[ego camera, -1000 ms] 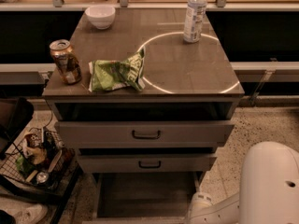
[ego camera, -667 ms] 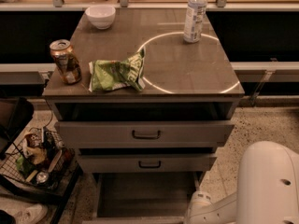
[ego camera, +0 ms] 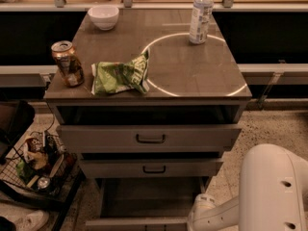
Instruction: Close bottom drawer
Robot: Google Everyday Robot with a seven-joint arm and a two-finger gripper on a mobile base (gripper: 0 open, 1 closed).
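Observation:
The bottom drawer point(ego camera: 144, 201) of the grey cabinet is pulled far out. Its plain grey tray shows from above, and the top edge of its front point(ego camera: 130, 223) lies at the picture's lower edge. The top of its handle just shows. The white robot arm point(ego camera: 269, 191) fills the lower right, and its forearm point(ego camera: 207, 213) reaches down and left beside the drawer's right front corner. The gripper is below the picture's lower edge and does not show.
The top drawer point(ego camera: 150, 138) and middle drawer point(ego camera: 153, 169) stand slightly out. On the cabinet top point(ego camera: 192, 76) are a soda can point(ego camera: 67, 64), a green chip bag point(ego camera: 120, 75), a white bowl point(ego camera: 104, 16) and a water bottle point(ego camera: 200, 16). A wire basket of clutter point(ego camera: 36, 162) stands at the left.

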